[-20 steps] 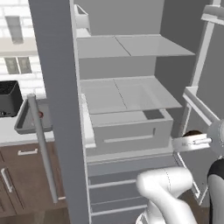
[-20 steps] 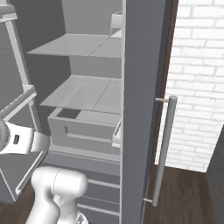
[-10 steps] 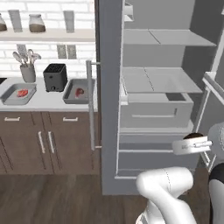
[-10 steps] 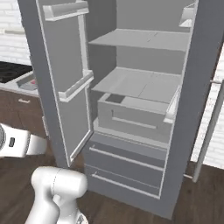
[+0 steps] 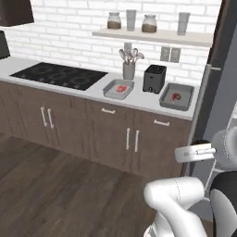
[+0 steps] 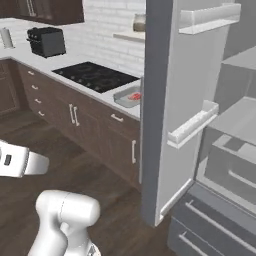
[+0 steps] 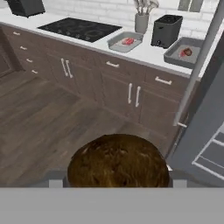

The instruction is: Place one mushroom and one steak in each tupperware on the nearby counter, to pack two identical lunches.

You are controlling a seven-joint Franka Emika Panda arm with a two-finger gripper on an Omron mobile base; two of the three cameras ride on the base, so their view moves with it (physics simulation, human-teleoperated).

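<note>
A rounded dark-brown mushroom (image 7: 118,159) sits right in front of the hand camera, and my gripper (image 7: 117,183) is shut on it, fingertips hidden behind it. On the light-grey counter (image 5: 139,101) stand two tupperware trays. The left tupperware (image 5: 108,92) next to the black cooktop (image 5: 58,76) holds a red steak (image 5: 121,88). The right tupperware (image 5: 165,100) holds another steak (image 5: 176,96) with a small dark bit on it. From the hand view the trays (image 7: 114,45) (image 7: 175,56) lie well ahead, across the floor. My white hand (image 5: 194,152) hovers low, in front of the cabinets.
A black toaster-like box (image 5: 154,77) stands between the trays, with a utensil holder (image 5: 128,69) beside it. Jars line the wall shelf (image 5: 148,34). The open fridge door (image 6: 170,100) rises close on the right. Wooden floor (image 5: 55,185) gives free room before the cabinets.
Both base views have swung away from the open fridge to the counter, so the camera moved. The mushroom stays in the gripper.
</note>
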